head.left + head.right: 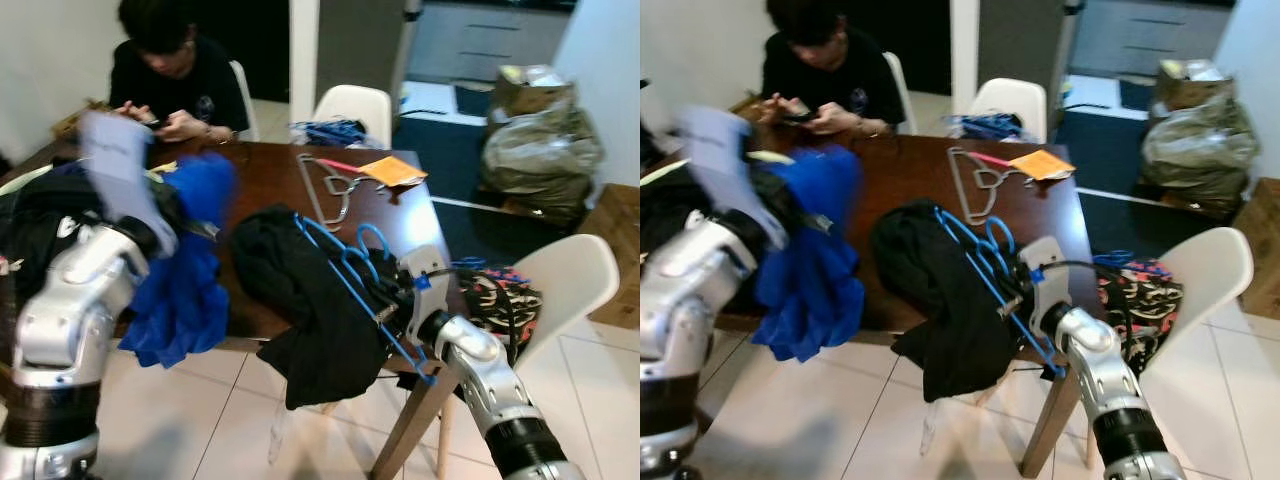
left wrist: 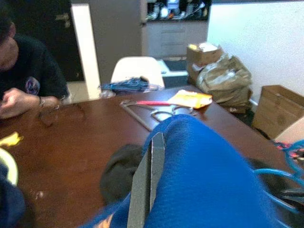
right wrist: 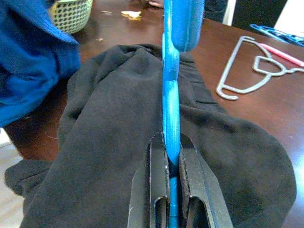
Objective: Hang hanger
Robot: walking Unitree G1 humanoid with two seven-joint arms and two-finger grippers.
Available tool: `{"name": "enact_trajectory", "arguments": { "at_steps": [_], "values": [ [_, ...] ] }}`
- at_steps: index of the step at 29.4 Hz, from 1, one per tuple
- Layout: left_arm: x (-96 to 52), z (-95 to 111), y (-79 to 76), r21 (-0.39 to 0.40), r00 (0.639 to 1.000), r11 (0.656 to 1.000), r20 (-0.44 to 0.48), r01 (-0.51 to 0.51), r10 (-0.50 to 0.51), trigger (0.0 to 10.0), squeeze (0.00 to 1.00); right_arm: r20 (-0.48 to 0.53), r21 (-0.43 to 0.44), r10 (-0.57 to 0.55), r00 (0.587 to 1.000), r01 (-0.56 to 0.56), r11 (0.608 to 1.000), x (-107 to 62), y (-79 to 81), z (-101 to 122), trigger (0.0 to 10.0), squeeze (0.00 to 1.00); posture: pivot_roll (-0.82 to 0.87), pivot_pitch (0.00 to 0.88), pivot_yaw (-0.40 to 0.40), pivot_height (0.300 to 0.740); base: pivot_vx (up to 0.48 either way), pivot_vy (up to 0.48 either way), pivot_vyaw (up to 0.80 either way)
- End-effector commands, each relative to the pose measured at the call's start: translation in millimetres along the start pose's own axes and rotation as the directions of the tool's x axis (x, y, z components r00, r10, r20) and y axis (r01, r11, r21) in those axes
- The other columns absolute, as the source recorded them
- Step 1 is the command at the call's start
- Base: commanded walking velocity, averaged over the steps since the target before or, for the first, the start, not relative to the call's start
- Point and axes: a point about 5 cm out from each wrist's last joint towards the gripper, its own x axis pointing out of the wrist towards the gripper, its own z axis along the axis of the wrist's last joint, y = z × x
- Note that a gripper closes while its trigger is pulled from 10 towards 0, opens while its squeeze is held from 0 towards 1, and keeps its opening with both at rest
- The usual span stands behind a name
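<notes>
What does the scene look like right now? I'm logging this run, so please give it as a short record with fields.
right gripper: fingers shut on the blue hanger
left gripper: fingers shut on the blue garment
black garment: draped over the near edge of the table
grey hanger: lying flat on the table
person: seated at the far side, hands at the table edge

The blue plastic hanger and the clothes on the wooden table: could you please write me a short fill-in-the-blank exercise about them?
1. The right gripper is shut on the ____ plastic hanger.
2. That hanger lies over a ____ garment.
3. The left gripper holds a ____ cloth.
4. The grey metal hanger lies on the brown wooden ____.

Missing: blue; black; blue; table
</notes>
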Motion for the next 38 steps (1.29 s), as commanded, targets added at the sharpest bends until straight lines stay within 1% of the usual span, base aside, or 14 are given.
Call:
{"name": "enact_trajectory", "arguments": {
  "at_steps": [1,7,12,14,15,19,20,27,28,31,33,35,36,38],
  "values": [
    [-0.1,-1,-12.3,-0.011,0.998,0.998,0.013,0.057,-0.056,10.0,0.00,-0.029,0.063,-0.003,1.000,0.004,0.998,-4.1,1.8,-13,10.0,0.00,0.01,0.000,-0.021,0.731,0.000,0.000,0.00],
    [0.6,9,-6.9,-0.026,0.998,0.999,0.053,0.024,-0.023,10.0,0.00,-0.018,0.095,-0.014,1.000,0.016,0.995,-4.7,0.2,-12,10.0,0.00,0.01,0.000,-0.021,0.731,0.000,0.000,0.00],
    [4.7,35,0.4,0.055,0.990,0.998,0.139,-0.023,0.015,10.0,0.00,-0.019,0.165,-0.026,0.999,0.029,0.986,-5.4,-1.5,-14,10.0,0.00,0.01,0.000,-0.018,0.731,0.000,0.000,-0.80],
    [4.5,59,13.6,0.120,0.975,0.988,0.207,-0.102,0.076,10.0,0.00,0.001,0.204,-0.031,1.000,0.030,0.979,-6.4,-2.2,-12,10.0,0.00,0.01,0.000,-0.013,0.731,0.000,0.000,-0.80],
    [4.5,59,13.6,0.120,0.975,0.988,0.207,-0.102,0.076,10.0,0.00,0.001,0.204,-0.031,1.000,0.030,0.979,-6.4,-2.2,-12,10.0,0.00,0.01,0.000,-0.013,0.731,0.000,0.000,-0.80],
    [-5.2,99,46.6,0.186,0.920,0.939,0.324,-0.290,0.220,10.0,0.00,0.022,0.259,-0.037,0.999,0.030,0.966,-8.1,-3.7,-12,10.0,0.00,0.01,0.000,-0.013,0.731,0.000,0.000,-0.80],
    [-10.2,109,59.0,0.199,0.897,0.913,0.347,-0.357,0.275,10.0,0.00,0.027,0.263,-0.039,0.999,0.031,0.964,-8.2,-3.8,-11,10.0,0.00,0.01,0.000,-0.006,0.731,0.000,0.000,-0.80],
    [-17.8,123,74.4,0.209,0.860,0.872,0.376,-0.442,0.345,10.0,0.00,0.033,0.270,-0.042,0.999,0.031,0.962,-8.5,-3.9,-10,10.0,0.00,0.01,0.000,-0.006,0.731,0.000,0.000,-0.80],
    [-21.1,127,81.9,0.252,0.849,0.839,0.370,-0.482,0.376,10.0,0.00,0.037,0.283,-0.056,0.998,0.043,0.958,-9.3,-5.6,-10,10.0,0.00,0.01,0.000,-0.004,0.731,0.000,0.000,0.00],
    [-21.5,122,86.7,0.278,0.850,0.821,0.341,-0.498,0.401,10.0,0.00,0.038,0.293,-0.066,0.997,0.052,0.955,-9.7,-6.9,-10,10.0,0.00,0.01,0.000,-0.004,0.731,0.000,0.000,0.00],
    [-19.4,99,89.9,0.372,0.861,0.777,0.255,-0.508,0.440,10.0,0.00,0.037,0.304,-0.077,0.996,0.062,0.951,-10.5,-8.6,-9,10.0,0.00,0.00,0.000,-0.003,0.731,0.000,0.000,0.00],
    [-16.8,58,89.6,0.404,0.869,0.775,0.130,-0.485,0.477,10.0,0.00,0.033,0.303,-0.078,0.996,0.064,0.951,-11.0,-8.8,-9,10.0,0.00,0.00,0.000,-0.003,0.731,0.000,0.000,0.00],
    [-16.8,58,89.6,0.404,0.869,0.775,0.130,-0.485,0.477,10.0,0.00,0.033,0.303,-0.078,0.996,0.064,0.951,-11.0,-8.8,-9,10.0,0.00,0.00,0.000,-0.003,0.731,0.000,0.000,0.00],
    [-22.1,7,94.6,0.424,0.842,0.770,-0.031,-0.477,0.539,10.0,0.00,0.032,0.303,-0.078,0.996,0.065,0.951,-11.3,-8.7,-9,10.0,0.00,0.00,0.000,-0.005,0.731,0.000,0.000,0.00]
  ]
}}
